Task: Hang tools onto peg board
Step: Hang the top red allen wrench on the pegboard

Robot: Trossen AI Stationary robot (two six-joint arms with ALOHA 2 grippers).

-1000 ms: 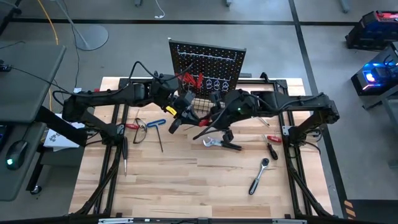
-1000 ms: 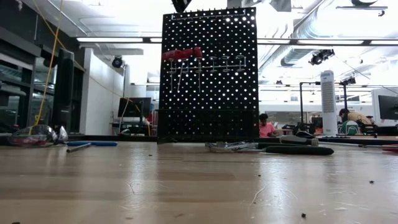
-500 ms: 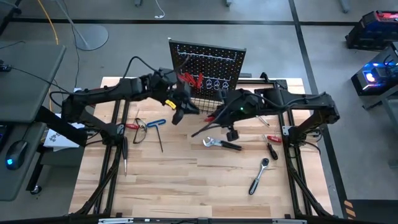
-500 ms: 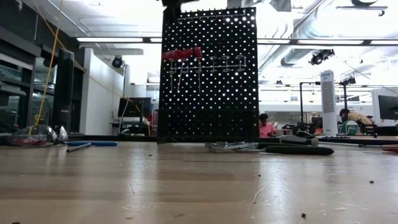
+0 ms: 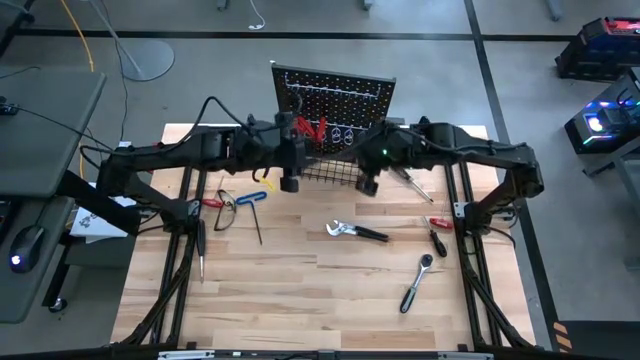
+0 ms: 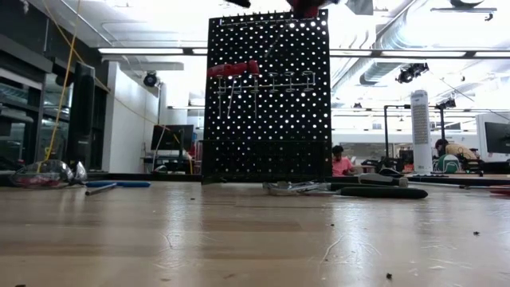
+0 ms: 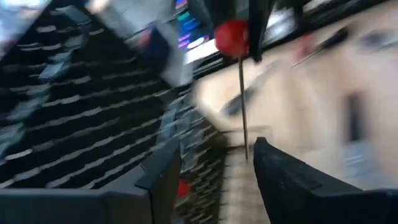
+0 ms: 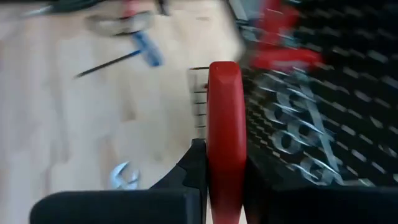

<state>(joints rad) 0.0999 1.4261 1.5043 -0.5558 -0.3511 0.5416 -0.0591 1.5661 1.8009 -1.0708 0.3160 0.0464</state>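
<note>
The black peg board (image 5: 335, 100) stands at the table's far edge, with red-handled tools (image 6: 233, 68) hanging on its upper hooks. In front of its right half my right gripper (image 5: 368, 184) is shut on a red-handled T-key. The left wrist view shows that T-key's round red end (image 7: 231, 36) and thin shaft (image 7: 243, 106). In front of the board's left half my left gripper (image 5: 290, 181) is open (image 7: 217, 149), with nothing between its fingers. My right gripper pinches the T-key's red handle (image 8: 222, 155) between its two fingers, one on each side. The handle's end (image 8: 222, 68) sticks out past the fingertips. The tool is lifted clear of the table, in front of the board (image 6: 307, 6).
On the table lie a silver wrench-like tool (image 5: 355, 232), a chrome ratchet (image 5: 415, 282), a blue T-key (image 5: 252, 200), two small screwdrivers (image 5: 437, 230) at the right, a black one (image 5: 200, 245) at the left and glasses (image 5: 225, 208). A wire basket (image 5: 325, 172) juts from the board's foot.
Both grippers have gone toward the far edge, up to the peg board. The T-key's shaft, which slanted out toward the table's left from my right gripper, no longer shows from above. Its red handle now shows before the top of the board in the low view.
</note>
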